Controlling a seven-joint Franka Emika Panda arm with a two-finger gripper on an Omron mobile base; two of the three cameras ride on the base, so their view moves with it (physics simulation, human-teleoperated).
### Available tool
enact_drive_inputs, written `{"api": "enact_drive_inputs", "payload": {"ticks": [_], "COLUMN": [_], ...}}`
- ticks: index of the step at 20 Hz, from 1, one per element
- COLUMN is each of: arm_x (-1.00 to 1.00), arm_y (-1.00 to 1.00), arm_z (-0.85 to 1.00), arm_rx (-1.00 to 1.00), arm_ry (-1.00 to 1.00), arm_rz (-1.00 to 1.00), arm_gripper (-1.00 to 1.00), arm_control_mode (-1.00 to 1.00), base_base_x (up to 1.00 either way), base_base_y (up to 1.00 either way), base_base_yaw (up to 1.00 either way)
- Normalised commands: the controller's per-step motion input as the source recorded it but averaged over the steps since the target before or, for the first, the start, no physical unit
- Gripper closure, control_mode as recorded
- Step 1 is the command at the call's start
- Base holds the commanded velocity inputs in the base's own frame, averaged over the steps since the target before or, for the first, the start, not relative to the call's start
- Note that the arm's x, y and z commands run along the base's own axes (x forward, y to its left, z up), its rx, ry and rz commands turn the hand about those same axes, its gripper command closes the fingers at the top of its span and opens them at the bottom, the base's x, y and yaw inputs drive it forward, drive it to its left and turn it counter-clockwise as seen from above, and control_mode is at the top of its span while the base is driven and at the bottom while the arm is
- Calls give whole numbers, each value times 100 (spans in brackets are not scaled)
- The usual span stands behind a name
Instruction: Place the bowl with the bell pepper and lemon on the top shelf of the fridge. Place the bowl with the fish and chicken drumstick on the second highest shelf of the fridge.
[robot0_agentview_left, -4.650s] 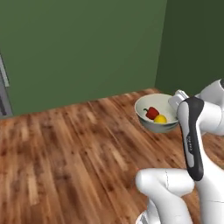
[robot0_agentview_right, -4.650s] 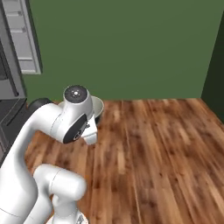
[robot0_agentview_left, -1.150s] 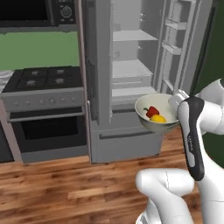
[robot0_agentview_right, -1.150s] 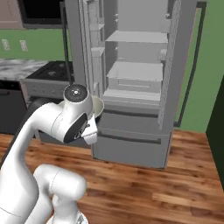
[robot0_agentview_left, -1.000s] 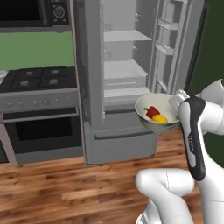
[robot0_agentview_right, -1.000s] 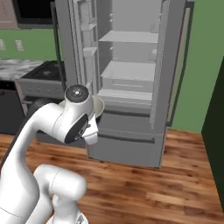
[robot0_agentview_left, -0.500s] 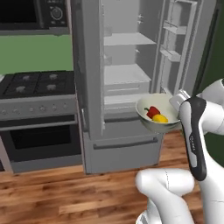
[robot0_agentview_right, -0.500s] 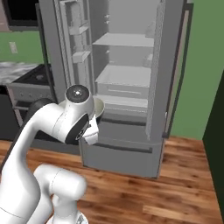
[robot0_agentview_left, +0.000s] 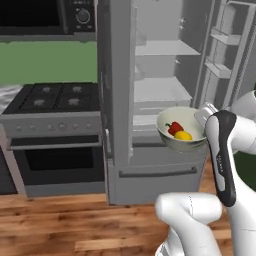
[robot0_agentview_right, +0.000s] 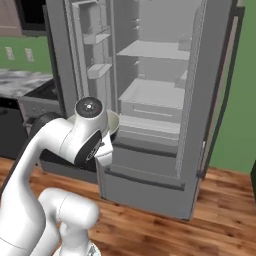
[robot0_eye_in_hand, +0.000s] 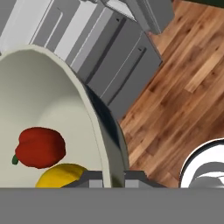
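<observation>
Neither bowl is on a shelf yet. Your gripper (robot0_eye_in_hand: 113, 177) is clenched on the rim of the bowl with the bell pepper and lemon (robot0_agentview_left: 182, 129), carried in the air before the open fridge (robot0_agentview_left: 150, 90), with the bell pepper (robot0_agentview_left: 173, 127) and lemon (robot0_agentview_left: 183, 135) inside. You have yet to reach the top shelf (robot0_agentview_left: 159, 48); the second bowl's run is likely all left.

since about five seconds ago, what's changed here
The base has turned and driven: the views showed bare wood floor and green wall, and now face the open fridge and stove up close. The pincer stays shut on the bowl, pepper and lemon inside.
</observation>
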Motion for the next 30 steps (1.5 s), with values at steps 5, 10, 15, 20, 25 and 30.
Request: {"api": "enact_drive_inputs", "payload": {"ticks": [5,10,15,20,25,30], "arm_x": [0,0,0,0,0,0], "arm_y": [0,0,0,0,0,0], "arm_z": [0,0,0,0,0,0], "arm_rx": [0,0,0,0,0,0], "arm_ry": [0,0,0,0,0,0], "arm_rz": [0,0,0,0,0,0], "arm_gripper": [100,100,100,100,100,100], "arm_control_mode": [100,100,100,100,100,100], "base_base_x": [51,30,52,77,57,53], "base_base_y": [-28,-56,-31,-12,-22,-14], "base_base_yaw": [5,0,0,0,0,0]}}
